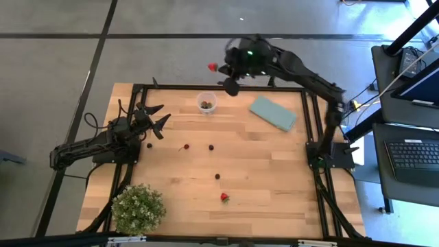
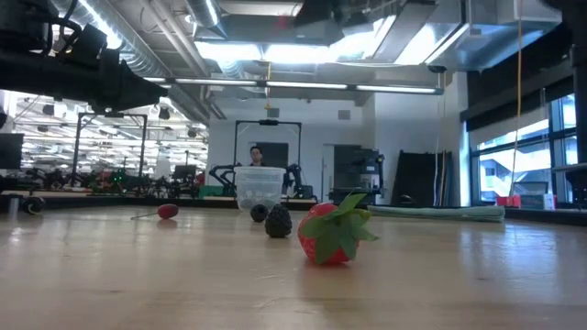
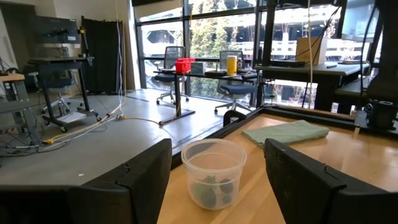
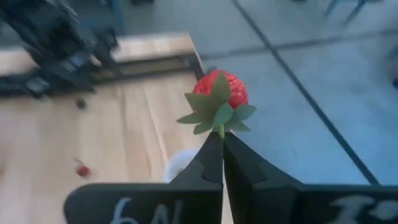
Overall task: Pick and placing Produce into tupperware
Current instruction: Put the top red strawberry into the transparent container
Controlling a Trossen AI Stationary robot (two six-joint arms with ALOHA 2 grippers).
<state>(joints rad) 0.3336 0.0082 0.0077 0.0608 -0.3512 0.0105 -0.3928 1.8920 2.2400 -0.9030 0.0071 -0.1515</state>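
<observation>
Fingers of the right gripper [image 4: 222, 140] pinch a strawberry [image 4: 219, 93] by its stem, arm stretched beyond the table's far edge, seemingly past the cup [image 1: 206, 102]. Left gripper [image 1: 159, 118] gapes, aimed at the cup.

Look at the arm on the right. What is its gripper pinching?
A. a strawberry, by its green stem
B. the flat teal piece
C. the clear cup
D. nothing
A: in the right wrist view the right gripper has its fingers shut on the green stem of a red strawberry, held up in the air past the table's far edge.
</observation>
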